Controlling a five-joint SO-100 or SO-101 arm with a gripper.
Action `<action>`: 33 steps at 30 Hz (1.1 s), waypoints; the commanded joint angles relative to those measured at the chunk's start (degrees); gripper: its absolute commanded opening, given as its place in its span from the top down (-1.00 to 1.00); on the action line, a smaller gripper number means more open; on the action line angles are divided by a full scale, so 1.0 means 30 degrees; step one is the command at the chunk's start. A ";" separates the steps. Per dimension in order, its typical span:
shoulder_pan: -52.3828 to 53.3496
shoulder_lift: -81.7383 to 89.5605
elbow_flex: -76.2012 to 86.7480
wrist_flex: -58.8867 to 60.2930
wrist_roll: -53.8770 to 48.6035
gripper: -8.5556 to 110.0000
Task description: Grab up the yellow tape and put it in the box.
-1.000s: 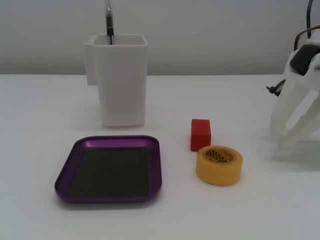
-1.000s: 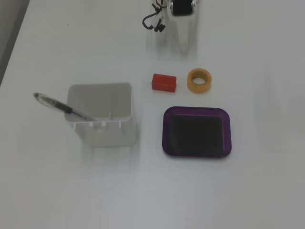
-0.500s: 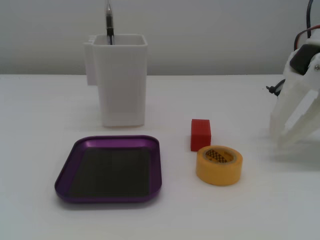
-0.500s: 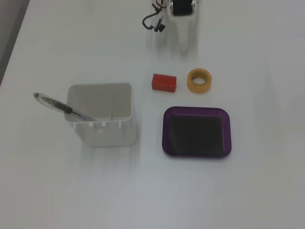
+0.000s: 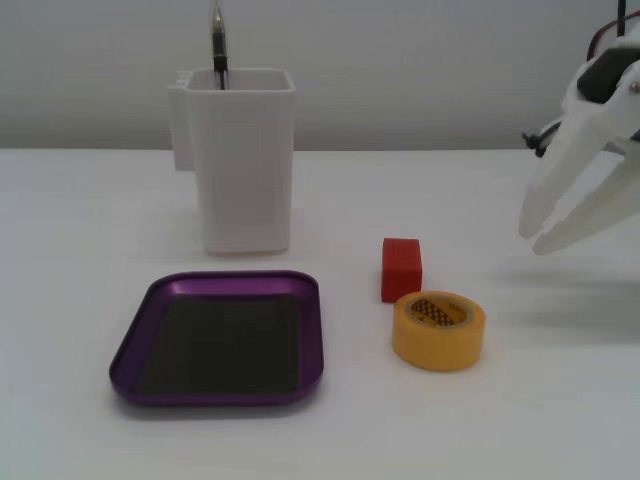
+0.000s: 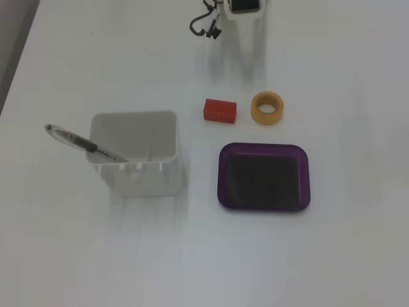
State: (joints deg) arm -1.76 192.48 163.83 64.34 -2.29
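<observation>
The yellow tape (image 5: 438, 350) lies flat on the white table, its hollow core facing up; it also shows in a fixed view from above (image 6: 268, 120). The purple box (image 5: 215, 287) lies empty to the tape's left in a fixed view, and below the tape in the view from above (image 6: 223, 176). My white gripper (image 5: 536, 236) hovers at the right edge, above and to the right of the tape, fingers closed and empty. In the view from above, the gripper (image 6: 246, 45) enters from the top edge, beyond the tape.
A small red block (image 5: 401, 268) stands right behind the tape, nearly touching it; it also shows in the view from above (image 6: 220, 109). A tall white container (image 5: 243, 160) holding a pen (image 5: 218, 45) stands behind the box.
</observation>
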 commanded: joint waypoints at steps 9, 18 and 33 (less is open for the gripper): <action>0.0205 -0.1582 -0.1992 -0.0205 -0.5801 0.74; 0.0381 -1.6494 -1.2070 0.1553 -0.5771 0.64; -0.2578 -2.8184 -1.8867 0.2197 -0.5918 0.63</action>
State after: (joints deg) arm -9.49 108.37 109.16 72.95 -20.04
